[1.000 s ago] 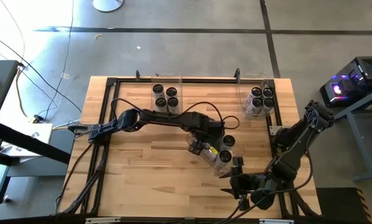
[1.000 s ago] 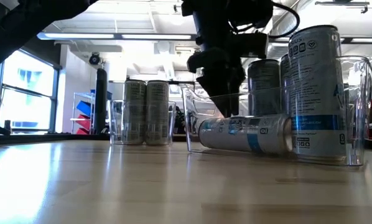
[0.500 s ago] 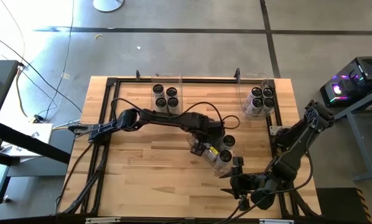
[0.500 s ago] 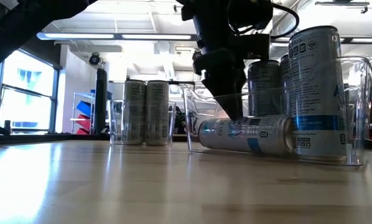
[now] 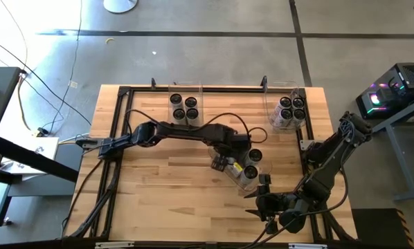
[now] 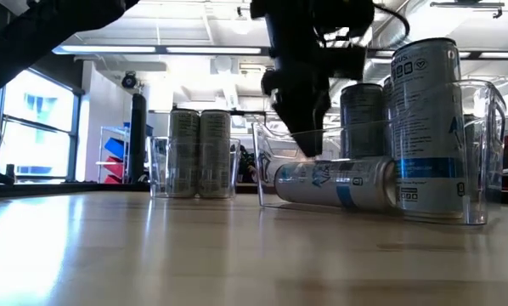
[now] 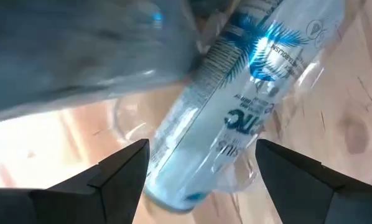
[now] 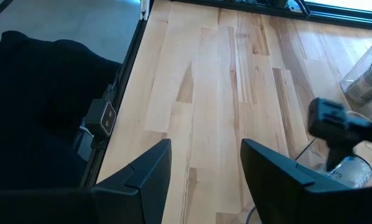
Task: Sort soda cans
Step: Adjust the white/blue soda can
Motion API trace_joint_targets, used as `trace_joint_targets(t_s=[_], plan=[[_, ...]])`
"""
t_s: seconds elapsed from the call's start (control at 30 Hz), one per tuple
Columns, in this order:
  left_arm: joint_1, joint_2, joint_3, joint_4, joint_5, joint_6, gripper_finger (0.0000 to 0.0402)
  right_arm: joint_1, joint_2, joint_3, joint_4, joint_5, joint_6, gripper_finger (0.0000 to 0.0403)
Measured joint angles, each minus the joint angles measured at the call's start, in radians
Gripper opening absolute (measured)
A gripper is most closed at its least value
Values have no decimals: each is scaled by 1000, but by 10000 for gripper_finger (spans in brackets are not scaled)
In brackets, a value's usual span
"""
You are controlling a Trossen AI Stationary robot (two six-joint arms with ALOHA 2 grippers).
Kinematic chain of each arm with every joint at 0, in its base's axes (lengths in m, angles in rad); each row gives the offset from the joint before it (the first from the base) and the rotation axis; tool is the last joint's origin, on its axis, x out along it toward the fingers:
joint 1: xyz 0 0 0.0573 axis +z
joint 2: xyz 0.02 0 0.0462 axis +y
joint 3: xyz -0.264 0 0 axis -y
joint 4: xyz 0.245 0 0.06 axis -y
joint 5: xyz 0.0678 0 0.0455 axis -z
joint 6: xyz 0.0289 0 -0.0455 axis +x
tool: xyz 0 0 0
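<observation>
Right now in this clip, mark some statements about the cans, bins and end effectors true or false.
1. A soda can lies on its side in the near clear bin. True.
2. The left end effector reaches down into that bin, fingers open either side of the lying can. True.
3. The right end effector holds a can. False: it is open and empty, at the table's near edge.
4. The far-left bin is empty. False: upright cans stand in it.
5. The far-right bin holds upright cans. True.
</observation>
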Motion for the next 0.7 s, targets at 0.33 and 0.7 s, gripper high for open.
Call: trace_joint_targets(t_s=[0.33,0.7], plan=[[1,-3,-134,107,11,54,289,0,0,0,1,0,-1,188],[1,16,-165,165,1,139,289,0,0,0,9,0,1,188]])
